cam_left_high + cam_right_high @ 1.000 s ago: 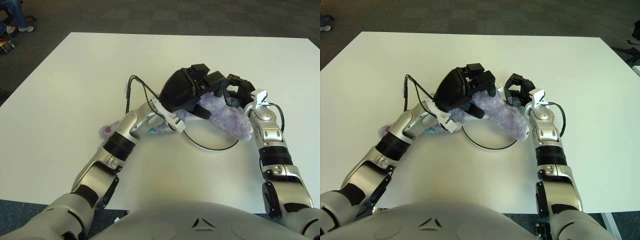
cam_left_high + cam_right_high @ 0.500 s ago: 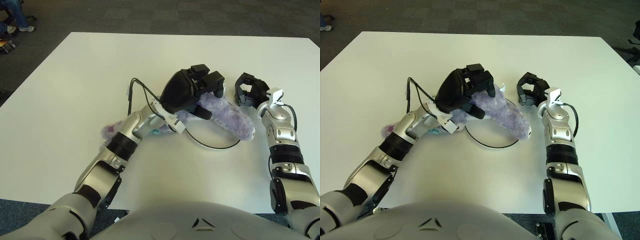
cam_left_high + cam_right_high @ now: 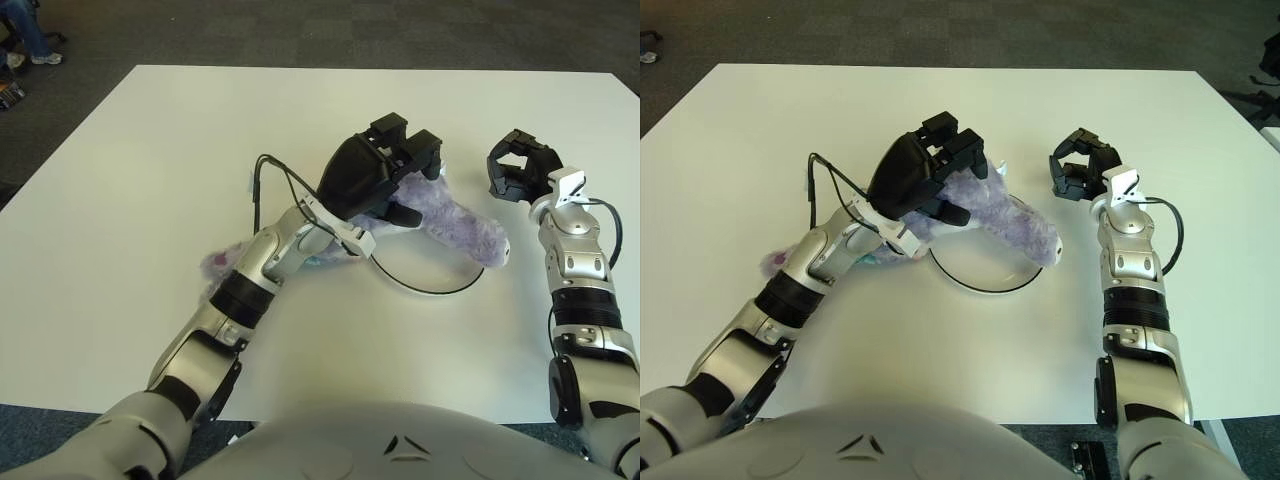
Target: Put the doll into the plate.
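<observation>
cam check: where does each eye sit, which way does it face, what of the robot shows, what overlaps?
Left eye view: on the head, looking forward and down at the white table; shows both arms and the chest edge at the bottom.
Right eye view: same head, slightly to the right, same downward aim; same arms and chest.
Shared: left hand gripping the purple doll over the plate; right hand beside the doll's right end, holding nothing; dark carpet beyond the table.
</observation>
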Robot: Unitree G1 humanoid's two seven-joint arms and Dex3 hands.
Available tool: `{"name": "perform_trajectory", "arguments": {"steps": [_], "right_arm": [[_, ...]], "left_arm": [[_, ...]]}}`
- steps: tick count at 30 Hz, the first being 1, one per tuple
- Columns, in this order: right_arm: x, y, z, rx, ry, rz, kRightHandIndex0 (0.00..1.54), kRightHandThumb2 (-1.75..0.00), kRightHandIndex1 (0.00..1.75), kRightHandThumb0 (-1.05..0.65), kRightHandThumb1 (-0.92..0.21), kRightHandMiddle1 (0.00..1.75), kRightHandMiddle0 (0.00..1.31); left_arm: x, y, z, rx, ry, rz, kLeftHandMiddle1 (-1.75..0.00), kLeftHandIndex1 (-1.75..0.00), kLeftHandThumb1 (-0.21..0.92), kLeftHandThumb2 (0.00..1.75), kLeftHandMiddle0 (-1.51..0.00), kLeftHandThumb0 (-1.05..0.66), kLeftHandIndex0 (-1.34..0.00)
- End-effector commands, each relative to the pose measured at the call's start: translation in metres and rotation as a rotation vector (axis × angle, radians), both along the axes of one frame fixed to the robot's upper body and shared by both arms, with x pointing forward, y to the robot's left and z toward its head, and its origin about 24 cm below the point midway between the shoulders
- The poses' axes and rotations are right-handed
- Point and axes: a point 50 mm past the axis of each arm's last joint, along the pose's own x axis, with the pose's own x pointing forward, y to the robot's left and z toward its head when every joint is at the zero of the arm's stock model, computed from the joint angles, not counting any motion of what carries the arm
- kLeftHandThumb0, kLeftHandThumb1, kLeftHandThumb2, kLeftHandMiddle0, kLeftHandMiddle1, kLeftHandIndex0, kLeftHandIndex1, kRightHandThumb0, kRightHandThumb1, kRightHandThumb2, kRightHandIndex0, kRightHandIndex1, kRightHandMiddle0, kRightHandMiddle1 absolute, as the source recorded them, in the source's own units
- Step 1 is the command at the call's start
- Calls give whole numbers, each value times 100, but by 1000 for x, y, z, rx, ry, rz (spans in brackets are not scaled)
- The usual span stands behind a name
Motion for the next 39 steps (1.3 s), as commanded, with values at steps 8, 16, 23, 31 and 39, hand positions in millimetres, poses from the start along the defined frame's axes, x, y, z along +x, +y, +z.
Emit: {"name": "perform_trajectory", "arguments": {"steps": [8, 16, 23, 31, 39], "right_arm": [[-6, -5, 12, -52, 7, 16, 82, -97, 175, -41, -59, 175, 40], [-25, -4, 25, -229, 39, 199, 43, -71, 155, -57, -76, 144, 8], [-34, -7, 39, -420, 62, 291, 5, -58, 111, -79, -83, 95, 0], [-40, -10, 69, -523, 61, 364, 0, -53, 70, -82, -77, 77, 0], [-50, 3, 86, -579, 17, 432, 0, -59, 47, -83, -64, 64, 0]], "left_arm": [[-1, 4, -8, 108, 22, 144, -172, -127, 72, 78, -33, 35, 0], [-2, 5, -7, 120, 8, 185, -165, -133, 90, 47, -29, 34, -1], [-1, 5, -7, 128, 16, 213, -165, -136, 92, 43, -29, 34, -4], [-1, 5, -8, 119, 54, 225, -169, -139, 82, 62, -30, 35, -4], [-1, 4, -8, 104, 58, 220, -171, -139, 78, 68, -30, 35, -5]]}}
